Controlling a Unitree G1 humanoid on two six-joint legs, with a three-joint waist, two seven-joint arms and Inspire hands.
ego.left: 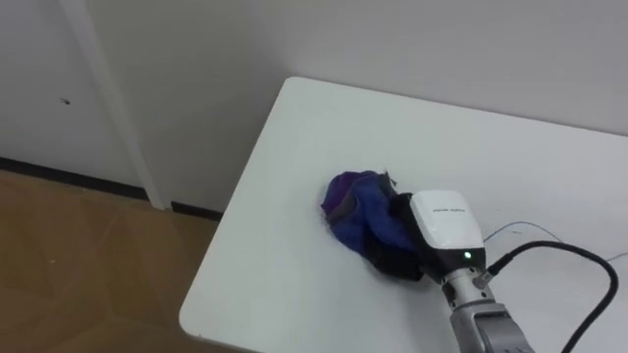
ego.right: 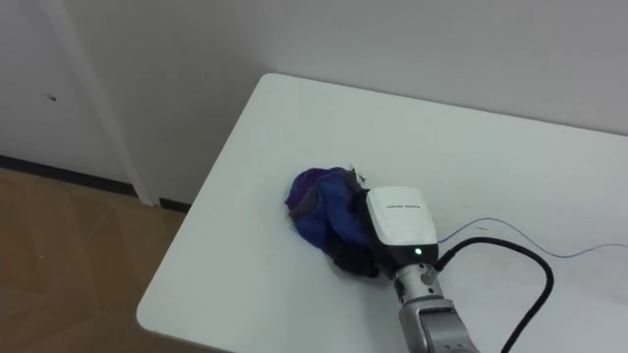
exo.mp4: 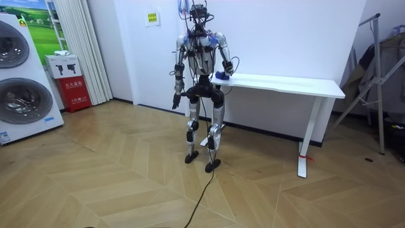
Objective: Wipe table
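The crumpled blue-and-purple cloth (ego.left: 361, 211) lies bunched on the flat white rectangular tabletop (ego.left: 285, 284), a little right of the eye view's centre and not far from the rounded corner at the lower left of the frame. The robot's right hand (ego.left: 442, 227), its white-cased back facing up, comes in from the lower right and rests against the cloth's right side. Its fingers are buried in the folds, so I cannot tell whether they clench the fabric or only press on it.

The step in hand looks like a wiping stroke with much of the surface yet to cover. To do it well, the cloth should be pressed flat and not pushed as a ball, since a wad cleans only a narrow track. Steady downward pressure with overlapping passes towards the frame's left would serve best. Each pass should stop short of the table's edge, or the cloth may slip off onto the herringbone wooden floor (ego.left: 78, 265) at the lower left.

In the room view the robot stands upright at the table's left end, near the pale wall (ego.left: 196, 59), with its left hand (exo.mp4: 174, 102) hanging at its side, too small to tell its fingers.
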